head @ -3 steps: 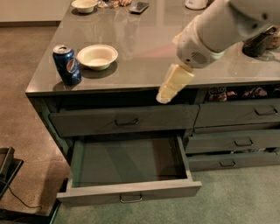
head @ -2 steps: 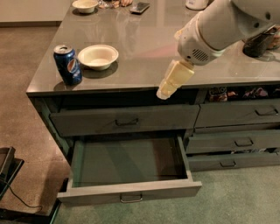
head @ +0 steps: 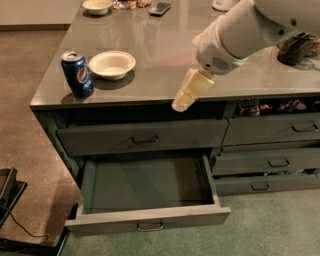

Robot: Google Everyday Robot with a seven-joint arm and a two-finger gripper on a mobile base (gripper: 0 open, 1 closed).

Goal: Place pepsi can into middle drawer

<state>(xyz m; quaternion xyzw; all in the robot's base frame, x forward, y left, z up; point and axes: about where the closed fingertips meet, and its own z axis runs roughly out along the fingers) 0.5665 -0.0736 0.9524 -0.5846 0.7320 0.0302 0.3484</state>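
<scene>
The pepsi can [head: 77, 74], blue with the round logo, stands upright near the left front corner of the grey countertop [head: 165, 55], beside a white bowl [head: 112, 64]. The middle drawer [head: 190, 216] is pulled open below the counter; its dark floor holds nothing and its pale loop handle [head: 149, 226] is on the front panel. My gripper [head: 179, 106] hangs over the counter's front edge, well to the right of the can. Its cream fingers [head: 192, 87] point down-left, spread open and empty.
A closed top drawer with a dark handle [head: 145, 139] sits above the open one. Narrower drawers [head: 272, 162] are at the right. A second bowl [head: 97, 6], a phone [head: 160, 8] and a dark object [head: 295, 47] lie on the counter. Black gear [head: 7, 192] stands on the floor at left.
My gripper has shifted slightly to the left along the counter's front edge. The can, bowl and drawer have not moved.
</scene>
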